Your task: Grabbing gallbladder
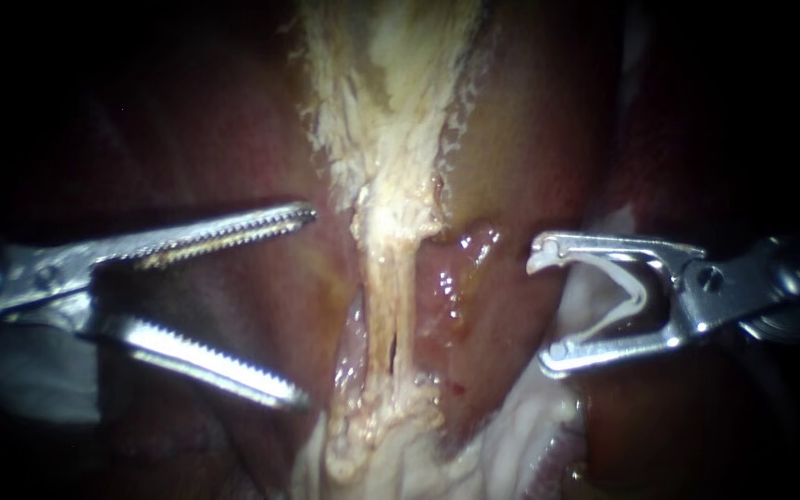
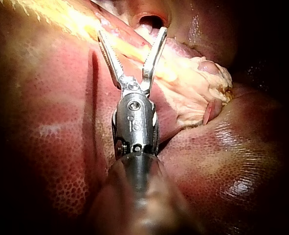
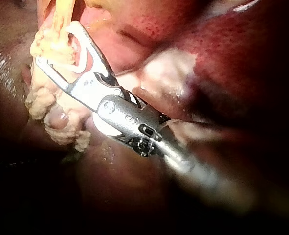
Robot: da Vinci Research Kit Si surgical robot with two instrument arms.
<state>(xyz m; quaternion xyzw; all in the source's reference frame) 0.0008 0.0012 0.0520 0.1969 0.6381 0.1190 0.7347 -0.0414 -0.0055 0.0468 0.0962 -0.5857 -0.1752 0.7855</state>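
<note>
The liver (image 2: 46, 127) fills most of your field, dark red on both sides. Down the middle, from 12 o'clock to 6 o'clock in the endoscope view, runs the pale frayed tissue (image 1: 381, 111), narrowing at the centre to a thin strand (image 1: 391, 287) with glistening pink tissue (image 1: 456, 268) just beside it toward 3 o'clock. The gallbladder cannot be picked out for certain. The pale band is probably its near edge, so treat that as your target.

Your left instrument (image 1: 307, 307) comes in from 9 o'clock, its toothed jaws spread wide and holding nothing, the tips just short of the band. Its wrist view shows the band lying ahead of and between the open jaws. Aim for the thicker pale tissue toward 12 o'clock rather than the thin strand, which looks likely to tear. Advance until the tissue sits deep between the teeth, then close slowly.

Your right instrument (image 1: 541, 307) waits at 3 o'clock, apart from the strand, its jaws standing wide with a white clip (image 1: 622, 296) seated between them, one leg against each jaw. Keep it away from the tissue while you grab.
</note>
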